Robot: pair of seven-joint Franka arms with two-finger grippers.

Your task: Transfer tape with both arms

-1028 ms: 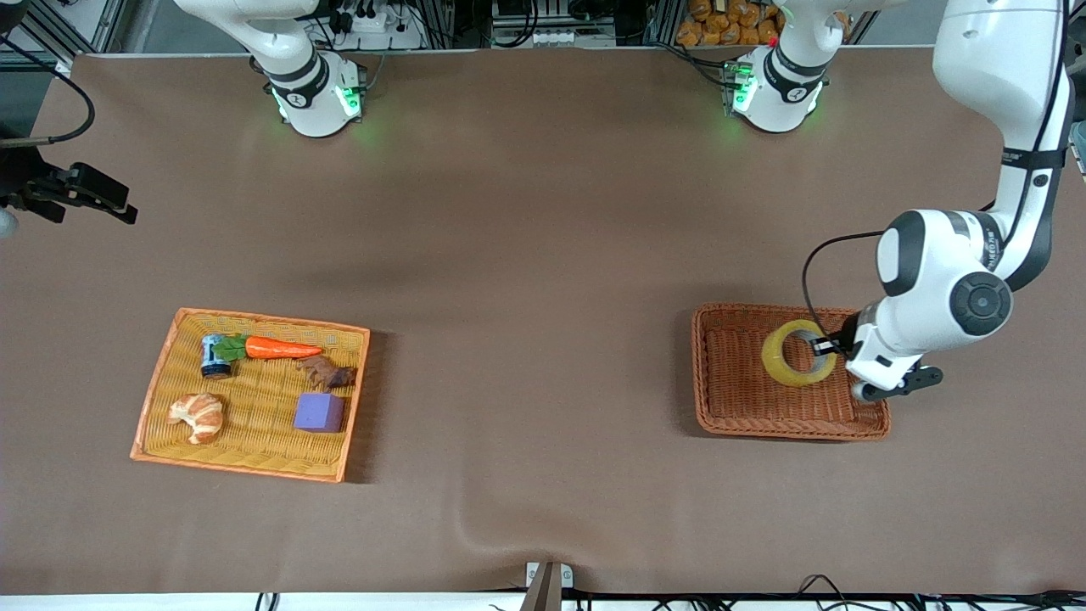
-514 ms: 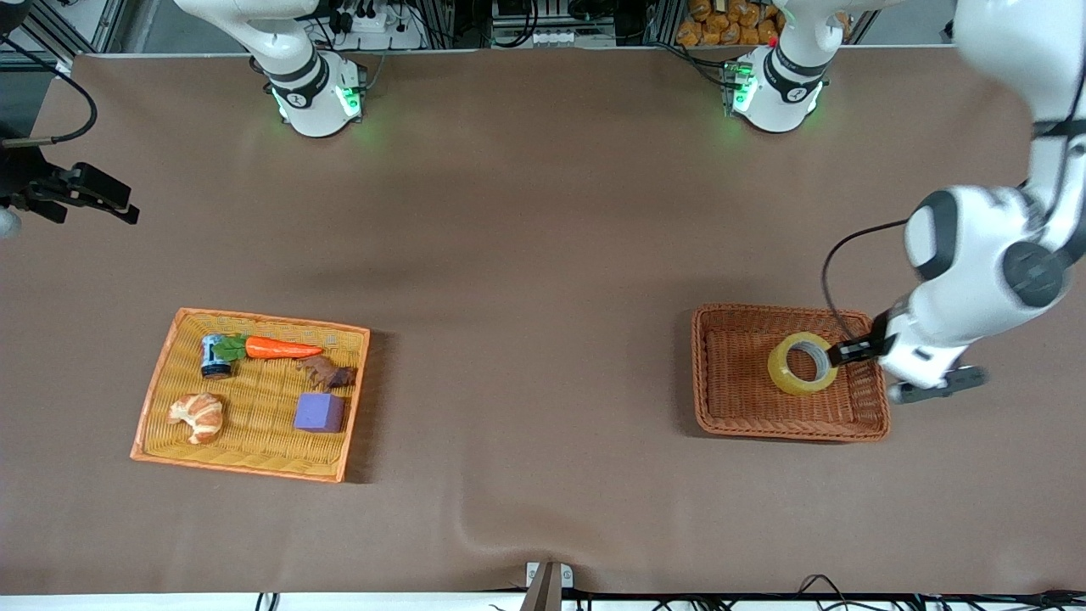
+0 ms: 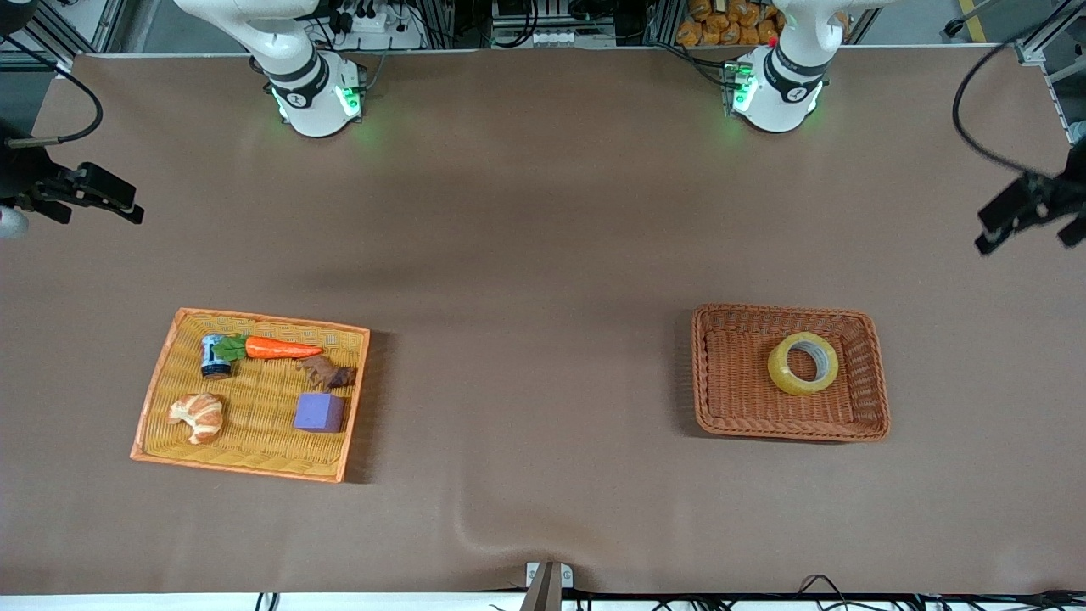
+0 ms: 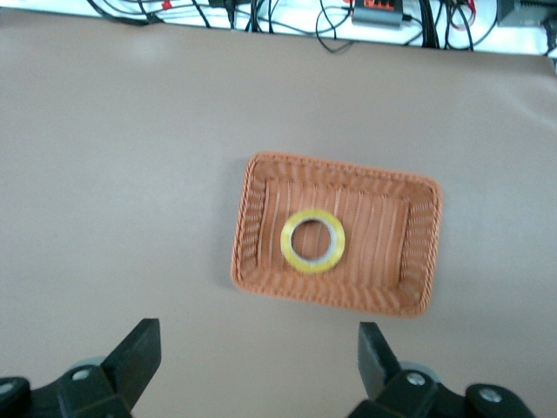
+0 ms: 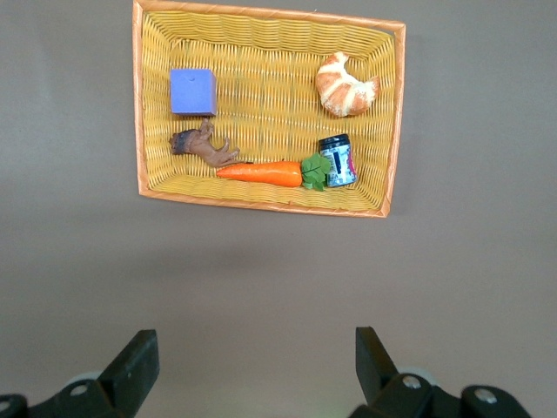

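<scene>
Well apart from the spread left hand (image 4: 257, 370), the tape (image 3: 803, 363) lies in its basket (image 3: 721, 373).

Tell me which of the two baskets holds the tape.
The brown basket toward the left arm's end holds the tape, lying flat and alone. The yellow basket holds a carrot, croissant and purple cube.

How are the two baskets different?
The brown basket holds only the tape; the yellow basket holds a carrot, croissant, purple cube, can and a brown toy. The yellow basket is bigger and paler, with an orange rim. Both are woven rectangles.
</scene>
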